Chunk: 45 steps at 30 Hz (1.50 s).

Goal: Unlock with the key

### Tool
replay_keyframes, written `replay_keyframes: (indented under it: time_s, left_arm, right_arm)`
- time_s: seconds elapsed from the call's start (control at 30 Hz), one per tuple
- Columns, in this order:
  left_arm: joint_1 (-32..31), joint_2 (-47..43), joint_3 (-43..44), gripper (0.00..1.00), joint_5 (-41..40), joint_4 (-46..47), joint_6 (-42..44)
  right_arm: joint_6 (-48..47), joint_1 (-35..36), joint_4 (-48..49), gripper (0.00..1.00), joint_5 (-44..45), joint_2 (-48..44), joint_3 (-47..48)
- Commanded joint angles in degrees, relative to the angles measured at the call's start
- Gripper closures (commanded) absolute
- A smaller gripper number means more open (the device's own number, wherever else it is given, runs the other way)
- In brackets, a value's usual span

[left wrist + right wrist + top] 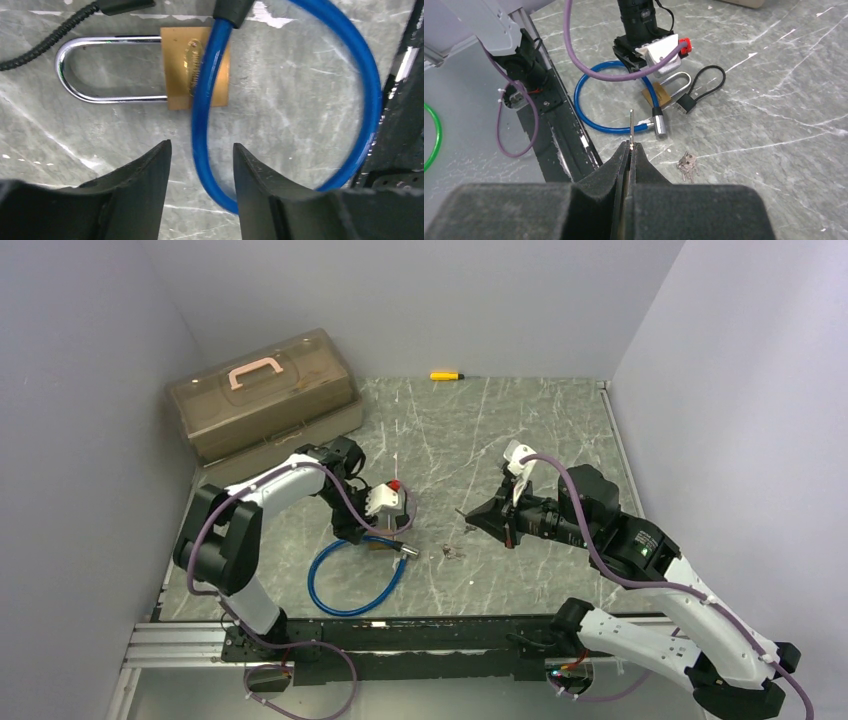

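Your left hand (201, 150) is hovering over the grey marbled table (520, 430), its two black fingers standing partly apart and gripping nothing. A blue plastic-coated cable loop (372, 100) is passing under the gap between them and lying across the brass padlock with the silver shackle (175, 70), which is resting flat on the table. Further right, a small bunch of silver keys (686, 164) is lying. Your right hand (630, 146) is pinching fully closed on a single thin silver key (631, 122), pointing toward the padlock but well apart from it.
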Motion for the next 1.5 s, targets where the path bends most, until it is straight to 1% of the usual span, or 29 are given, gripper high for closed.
replay_keyframes:
  time_s: [0.0, 0.1, 0.2, 0.27, 0.37, 0.43, 0.63, 0.77, 1.0, 1.1, 1.23, 1.4, 1.47]
  left_arm:
    - [-0.09, 3.16, 5.25, 0.42, -1.51, 1.56, -1.9]
    - [-0.21, 4.34, 9.19, 0.37, 1.17, 0.83, -2.19]
    - [-1.63, 3.68, 10.66, 0.36, 5.6, -0.48, 0.02]
    - [-4.14, 1.92, 8.52, 0.36, 6.52, -0.08, 3.57]
    - [-8.98, -0.61, 3.69, 0.36, 4.24, 2.74, 9.0]
    - [-11.25, -1.04, 1.98, 0.37, 3.17, 4.48, 10.94]
    - [-13.44, 0.86, 0.82, 0.4, 0.9, 10.37, 9.94]
    - [-13.81, 3.18, 1.68, 0.41, 0.09, 11.11, 9.69]
    - [-15.49, 4.15, 0.1, 0.41, 1.17, 12.38, 9.31]
    - [-16.65, 4.18, -1.05, 0.42, -0.23, 13.47, 8.84]
    - [-17.2, 4.97, -0.53, 0.44, -1.21, 12.9, 8.7]
    - [-18.6, 7.08, -1.4, 0.49, -6.13, 14.0, 7.67]
    - [-18.96, 7.03, -2.06, 0.55, -7.6, 15.45, 7.18]
  right_arm:
    - [0.65, 0.07, 3.78, 1.0, 2.68, -0.57, -0.05]
    - [0.67, 0.03, 3.9, 1.0, 3.23, -0.44, -0.26]
    - [0.76, 0.01, 4.08, 1.0, 3.77, -0.6, -0.7]
    - [0.89, 0.03, 4.1, 1.0, 4.01, -0.51, -0.84]
    - [0.98, 0.05, 4.05, 1.0, 4.53, -0.5, -0.89]
    - [1.11, -0.04, 4.01, 1.0, 4.86, -0.59, -0.72]
    - [1.67, -0.02, 3.7, 1.0, 5.89, -1.76, -0.87]
    - [1.98, -0.06, 3.59, 1.0, 6.44, -2.52, -1.33]
    - [1.71, -0.07, 2.74, 1.0, 7.65, -3.26, -1.33]
    - [1.64, -0.08, 2.85, 1.0, 7.97, -3.23, -1.3]
    - [1.55, -0.05, 2.75, 1.0, 8.35, -3.13, -1.23]
    - [1.81, -0.06, 1.95, 1.0, 8.5, -3.35, -0.29]
    - [1.9, -0.03, 1.61, 1.0, 8.66, -3.51, -0.03]
